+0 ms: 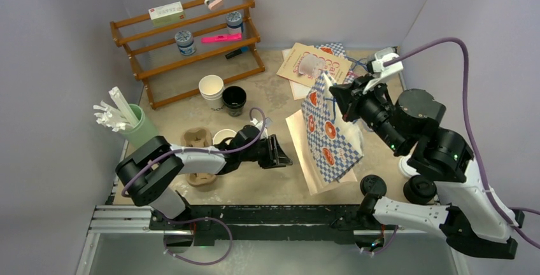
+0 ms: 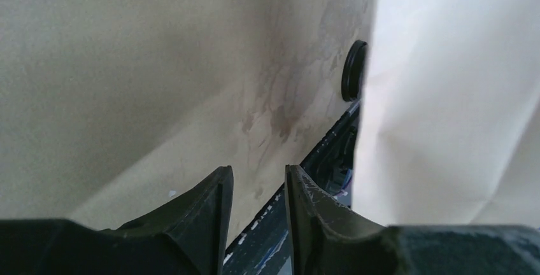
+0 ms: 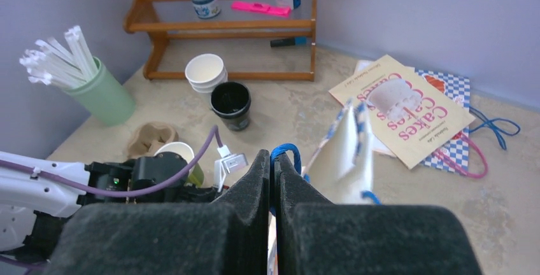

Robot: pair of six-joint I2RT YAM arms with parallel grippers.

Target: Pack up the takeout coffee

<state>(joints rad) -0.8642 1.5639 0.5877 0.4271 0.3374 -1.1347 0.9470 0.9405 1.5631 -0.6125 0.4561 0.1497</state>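
The small black paper cup (image 1: 234, 98) stands open and upright in front of the wooden rack, also in the right wrist view (image 3: 230, 104). A round black lid (image 1: 372, 184) lies near the front edge, also in the left wrist view (image 2: 353, 71). My right gripper (image 1: 334, 93) is shut on the blue handle (image 3: 284, 154) of a blue-checked paper bag (image 1: 331, 132) and holds the bag upright. My left gripper (image 1: 282, 154) is open and empty, low over the table at the bag's lower left, with the bag's white side (image 2: 446, 97) close beside it.
Stacked white cups (image 1: 211, 88) stand left of the black cup. A green cup with white inside (image 1: 224, 136) and cardboard cup carriers (image 1: 197, 138) sit by my left arm. A green holder of straws (image 1: 137, 125) is at the left. A flat "Cakes" bag (image 1: 316, 63) lies at the back.
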